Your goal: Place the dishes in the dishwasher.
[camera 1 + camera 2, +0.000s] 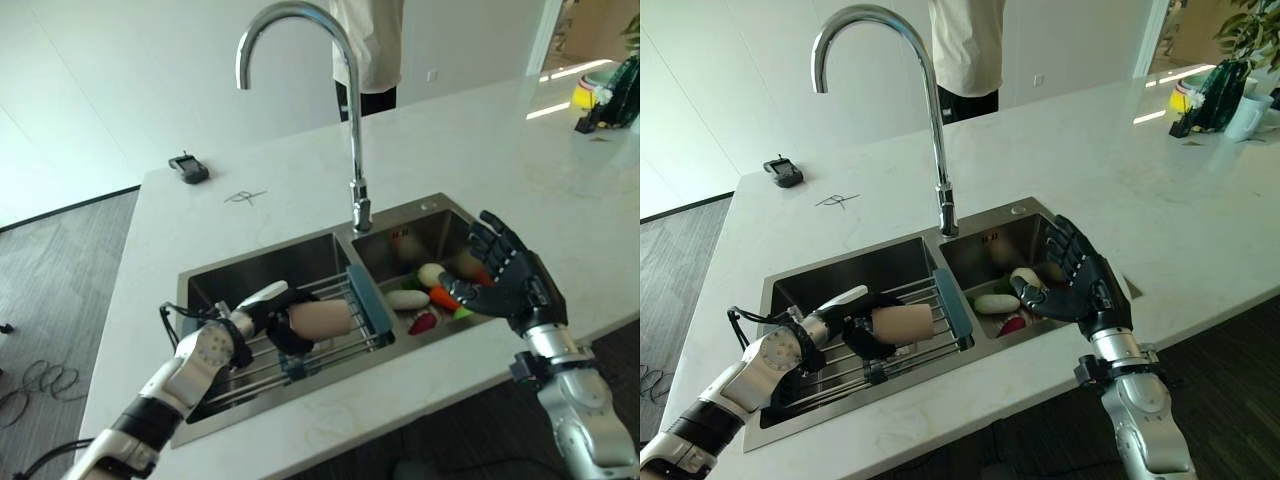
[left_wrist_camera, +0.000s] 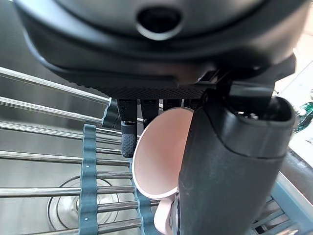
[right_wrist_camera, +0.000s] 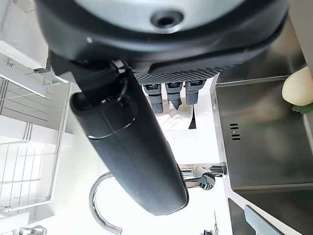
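Observation:
A pale pink cup [image 1: 322,318] lies on its side over the wire drying rack [image 1: 371,303] that spans the left sink basin [image 1: 225,285]. My left hand [image 1: 262,318] is shut on the cup; in the left wrist view its thumb [image 2: 230,176] presses one side of the cup [image 2: 156,156] and its fingers curl behind it. My right hand [image 1: 512,280] hovers open above the right basin's front edge, fingers spread and holding nothing. The right wrist view shows that hand's thumb [image 3: 132,147] straight.
The right basin holds vegetables [image 1: 425,292]: a white one, an orange one and a red one. A tall curved faucet [image 1: 355,130] stands behind the sinks. A small black device [image 1: 188,168] lies on the white counter. A person [image 1: 365,50] stands beyond the counter.

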Motion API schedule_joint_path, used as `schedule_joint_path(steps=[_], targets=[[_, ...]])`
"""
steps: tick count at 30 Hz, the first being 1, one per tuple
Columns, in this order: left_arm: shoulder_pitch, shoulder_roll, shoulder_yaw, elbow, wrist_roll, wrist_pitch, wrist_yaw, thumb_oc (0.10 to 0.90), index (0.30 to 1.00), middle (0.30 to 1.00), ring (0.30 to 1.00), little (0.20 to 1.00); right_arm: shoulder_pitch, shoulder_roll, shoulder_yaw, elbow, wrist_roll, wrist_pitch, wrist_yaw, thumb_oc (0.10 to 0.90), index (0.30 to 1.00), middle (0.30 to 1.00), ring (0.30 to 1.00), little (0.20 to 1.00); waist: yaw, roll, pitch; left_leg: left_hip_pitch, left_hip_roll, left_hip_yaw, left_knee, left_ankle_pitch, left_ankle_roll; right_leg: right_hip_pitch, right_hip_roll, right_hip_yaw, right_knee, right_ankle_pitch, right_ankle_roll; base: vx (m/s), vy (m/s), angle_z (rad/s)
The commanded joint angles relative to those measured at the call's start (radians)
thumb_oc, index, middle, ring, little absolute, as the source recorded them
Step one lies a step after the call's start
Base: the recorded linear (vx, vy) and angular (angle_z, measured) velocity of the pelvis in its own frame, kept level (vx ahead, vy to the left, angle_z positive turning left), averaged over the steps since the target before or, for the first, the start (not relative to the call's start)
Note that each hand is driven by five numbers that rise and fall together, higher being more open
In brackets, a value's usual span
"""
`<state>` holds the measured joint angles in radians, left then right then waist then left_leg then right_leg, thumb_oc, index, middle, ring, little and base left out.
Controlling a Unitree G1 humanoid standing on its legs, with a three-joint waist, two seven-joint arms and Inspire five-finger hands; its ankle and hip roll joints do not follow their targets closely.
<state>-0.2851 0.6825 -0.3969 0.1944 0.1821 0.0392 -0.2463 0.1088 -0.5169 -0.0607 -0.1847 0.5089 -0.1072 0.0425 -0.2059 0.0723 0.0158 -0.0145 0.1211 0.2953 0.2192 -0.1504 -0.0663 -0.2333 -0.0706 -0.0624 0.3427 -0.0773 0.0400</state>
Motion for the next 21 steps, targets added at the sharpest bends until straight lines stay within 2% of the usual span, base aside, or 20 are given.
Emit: schedule_joint_path(steps=[1,3,11,12,18,21], targets=[[-0.065,0.038,0.134,-0.104,-0.044,-0.122,0.194,0.4,0.3,0.3,0.3,0.3,-0.104,0.004,-0.052,-0.063,-0.039,-0.143,-0.016,0.8,0.9,0.9,0.9,0.9,0.019,-0.012,-0.022,-0.051,-0.024,0.029,0.081,-0.087,0.05,0.087,0.006,-0.043,-0.043,-0.074,0.081,-0.05,-0.029,0.04],[-0.022,0.007,0.231,-0.16,-0.095,-0.188,0.275,0.4,0.3,0.3,0.3,0.3,-0.097,0.025,-0.062,-0.07,-0.055,-0.139,-0.018,0.8,0.9,0.9,0.9,0.9,0.047,-0.024,-0.025,-0.06,-0.031,0.003,0.081,-0.084,0.049,0.088,-0.002,-0.055,-0.043,-0.075,0.078,-0.01,-0.025,0.08],[0.141,-0.057,0.494,-0.3,-0.227,-0.332,0.439,0.4,0.3,0.3,0.3,0.3,-0.074,0.076,-0.088,-0.102,-0.089,-0.116,-0.034,0.8,0.9,0.9,0.9,0.9,0.101,-0.039,-0.035,-0.082,-0.042,-0.049,0.081,-0.075,0.044,0.09,-0.013,-0.073,-0.043,-0.082,0.072,0.01,-0.037,0.14],[0.179,-0.069,0.543,-0.32,-0.256,-0.388,0.493,0.4,0.3,0.3,0.3,0.3,-0.063,0.083,-0.093,-0.113,-0.095,-0.123,-0.041,0.8,0.9,0.9,0.9,0.9,0.112,-0.043,-0.036,-0.088,-0.045,-0.064,0.081,-0.071,0.042,0.091,-0.015,-0.08,-0.043,-0.084,0.069,0.02,-0.109,0.19],[0.212,-0.148,0.623,-0.376,-0.424,-0.494,0.593,0.4,0.3,0.3,0.3,0.3,-0.07,0.095,-0.103,-0.123,-0.113,-0.15,-0.07,0.8,0.9,0.9,0.9,0.9,0.139,-0.053,-0.038,-0.104,-0.044,-0.098,0.081,-0.057,0.033,0.099,-0.014,-0.105,-0.043,-0.095,0.057,0.02,-0.113,0.25],[0.233,-0.182,0.651,-0.421,-0.392,-0.52,0.652,0.4,0.3,0.3,0.3,0.3,-0.085,0.089,-0.116,-0.146,-0.122,-0.161,-0.084,0.8,0.9,0.9,0.9,0.9,0.159,-0.057,-0.037,-0.113,-0.033,-0.117,0.081,-0.046,0.022,0.104,-0.009,-0.125,-0.043,-0.104,0.047,0.06,-0.244,0.41]])
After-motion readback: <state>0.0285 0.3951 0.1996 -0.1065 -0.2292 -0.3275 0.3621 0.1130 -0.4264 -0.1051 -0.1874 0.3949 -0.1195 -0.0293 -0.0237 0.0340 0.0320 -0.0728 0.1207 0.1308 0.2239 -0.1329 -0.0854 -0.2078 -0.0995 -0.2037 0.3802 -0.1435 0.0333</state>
